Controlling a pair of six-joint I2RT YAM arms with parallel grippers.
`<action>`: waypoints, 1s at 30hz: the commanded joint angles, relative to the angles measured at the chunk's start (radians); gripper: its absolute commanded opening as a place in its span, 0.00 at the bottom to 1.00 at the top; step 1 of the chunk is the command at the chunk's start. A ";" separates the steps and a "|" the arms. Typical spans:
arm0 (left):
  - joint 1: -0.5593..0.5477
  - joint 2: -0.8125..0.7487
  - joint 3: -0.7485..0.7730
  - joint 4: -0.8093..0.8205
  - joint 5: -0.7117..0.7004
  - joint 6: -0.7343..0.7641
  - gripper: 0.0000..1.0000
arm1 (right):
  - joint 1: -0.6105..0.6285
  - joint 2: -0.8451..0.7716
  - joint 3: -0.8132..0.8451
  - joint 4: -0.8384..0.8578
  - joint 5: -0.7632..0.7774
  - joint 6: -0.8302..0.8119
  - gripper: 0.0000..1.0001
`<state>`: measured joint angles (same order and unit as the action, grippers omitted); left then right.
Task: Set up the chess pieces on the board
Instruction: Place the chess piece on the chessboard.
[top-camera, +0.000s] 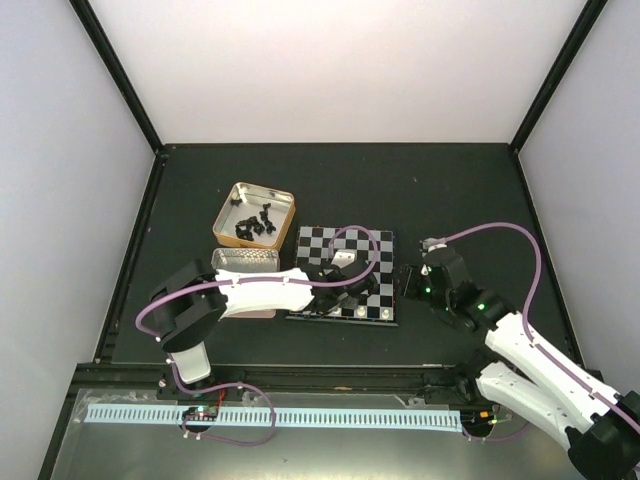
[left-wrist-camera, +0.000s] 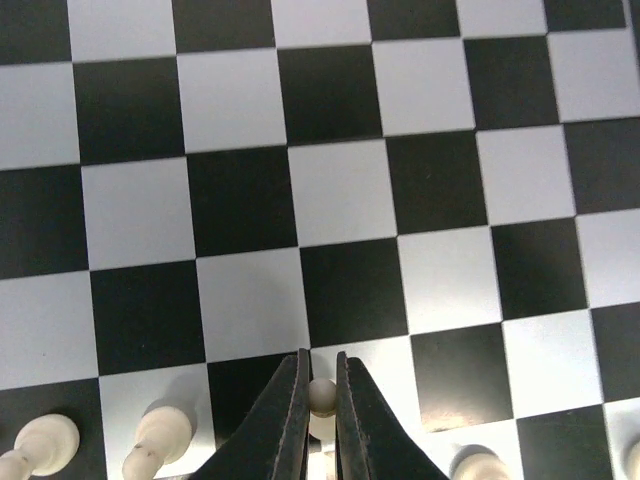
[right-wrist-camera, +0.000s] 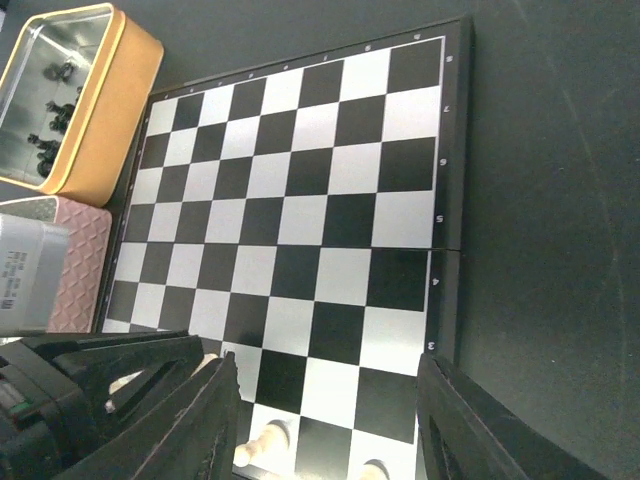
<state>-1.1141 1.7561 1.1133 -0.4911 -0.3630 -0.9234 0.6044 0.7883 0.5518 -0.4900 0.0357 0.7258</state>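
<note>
The board (top-camera: 365, 250) lies mid-table; it fills the left wrist view (left-wrist-camera: 330, 190) and shows in the right wrist view (right-wrist-camera: 300, 210). My left gripper (left-wrist-camera: 320, 392) reaches over the board's near rows (top-camera: 335, 285) and is shut on the round head of a cream-white pawn (left-wrist-camera: 321, 394). Other cream-white pieces (left-wrist-camera: 160, 440) stand along the near row, also seen in the right wrist view (right-wrist-camera: 262, 440). My right gripper (right-wrist-camera: 325, 420) is open and empty, just off the board's right edge (top-camera: 412, 282). Black pieces (top-camera: 256, 222) lie in the gold tin.
A gold-rimmed open tin (top-camera: 282, 200) sits left of the board's far corner, also in the right wrist view (right-wrist-camera: 130, 70). An open pink tin with a silver inside (top-camera: 245, 262) sits beside the board's left edge. Purple cables arc over the board.
</note>
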 joint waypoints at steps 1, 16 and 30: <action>-0.015 -0.025 -0.027 0.049 -0.008 -0.008 0.02 | -0.004 0.012 0.005 0.040 -0.050 -0.036 0.49; -0.018 -0.016 -0.041 0.105 0.037 0.049 0.03 | -0.005 0.022 -0.021 0.064 -0.093 -0.018 0.49; -0.018 -0.018 -0.017 0.076 0.050 0.060 0.20 | -0.005 0.009 -0.027 0.062 -0.096 -0.019 0.49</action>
<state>-1.1271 1.7535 1.0607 -0.4034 -0.3111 -0.8806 0.6044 0.8124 0.5354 -0.4442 -0.0555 0.7094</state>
